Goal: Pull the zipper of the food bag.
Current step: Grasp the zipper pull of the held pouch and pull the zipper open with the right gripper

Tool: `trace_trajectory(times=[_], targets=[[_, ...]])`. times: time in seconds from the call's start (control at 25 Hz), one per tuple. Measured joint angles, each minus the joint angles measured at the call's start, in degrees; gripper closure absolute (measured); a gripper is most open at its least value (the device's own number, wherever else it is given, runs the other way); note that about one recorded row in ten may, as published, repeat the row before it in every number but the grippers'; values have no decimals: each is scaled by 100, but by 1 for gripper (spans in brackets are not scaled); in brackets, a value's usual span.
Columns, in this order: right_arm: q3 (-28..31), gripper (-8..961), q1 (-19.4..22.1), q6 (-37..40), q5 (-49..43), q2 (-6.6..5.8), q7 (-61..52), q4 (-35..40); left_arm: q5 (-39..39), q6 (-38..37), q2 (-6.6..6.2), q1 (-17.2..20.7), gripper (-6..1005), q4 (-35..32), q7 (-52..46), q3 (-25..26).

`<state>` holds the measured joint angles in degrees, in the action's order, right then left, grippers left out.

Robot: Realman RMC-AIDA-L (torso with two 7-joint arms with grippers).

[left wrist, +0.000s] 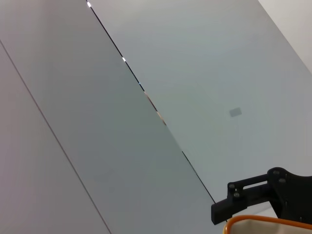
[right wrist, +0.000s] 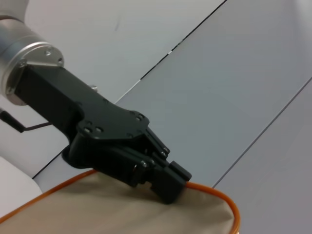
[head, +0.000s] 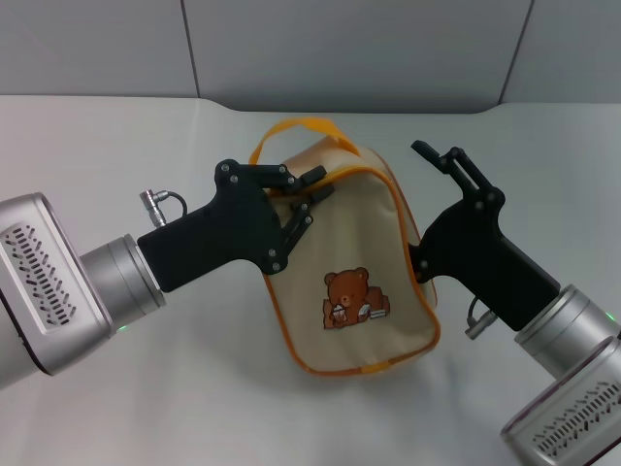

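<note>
The food bag (head: 354,243) lies on the white table, beige with orange piping, bear print facing up and orange loop handle (head: 301,124) at its far end. My left gripper (head: 312,189) reaches in from the left and is shut on the bag's upper edge near the handle. It also shows in the right wrist view (right wrist: 170,187), pinched on the orange-edged fabric (right wrist: 122,209). The zipper and its pull tab are hidden. My right gripper (head: 417,207) is open against the bag's right side, one finger (head: 437,155) standing clear above it. That finger also shows in the left wrist view (left wrist: 243,197).
The white table (head: 146,388) runs to a grey panelled wall (head: 349,49) at the back. Both forearms cross the lower corners of the head view.
</note>
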<state>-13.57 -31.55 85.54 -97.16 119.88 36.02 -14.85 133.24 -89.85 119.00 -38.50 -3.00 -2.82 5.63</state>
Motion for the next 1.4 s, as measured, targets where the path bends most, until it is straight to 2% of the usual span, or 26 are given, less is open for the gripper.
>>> trace_trajectory(times=[0.32, 0.48, 0.88, 1.08, 1.28, 1.4], targets=[[12, 136, 10, 38, 31, 0, -15, -74, 3, -4, -3, 0, 914, 1, 1, -10], [13, 271, 40, 52, 36, 0, -11, -128, 15, -6, -5, 1, 916, 2, 1, -11], [23, 508, 44, 63, 30, 0, -17, -169, 19, -6, -8, -5, 917, 1, 1, -10], [23, 751, 49, 63, 17, 0, 27, -202, 19, -7, -9, -7, 917, 1, 1, -10], [21, 951, 132, 65, 26, 0, 49, -216, 6, -9, -8, -16, 917, 0, 1, -3], [18, 953, 304, 73, 14, 0, 59, -219, -4, -11, -13, -18, 918, 0, 1, 16]])
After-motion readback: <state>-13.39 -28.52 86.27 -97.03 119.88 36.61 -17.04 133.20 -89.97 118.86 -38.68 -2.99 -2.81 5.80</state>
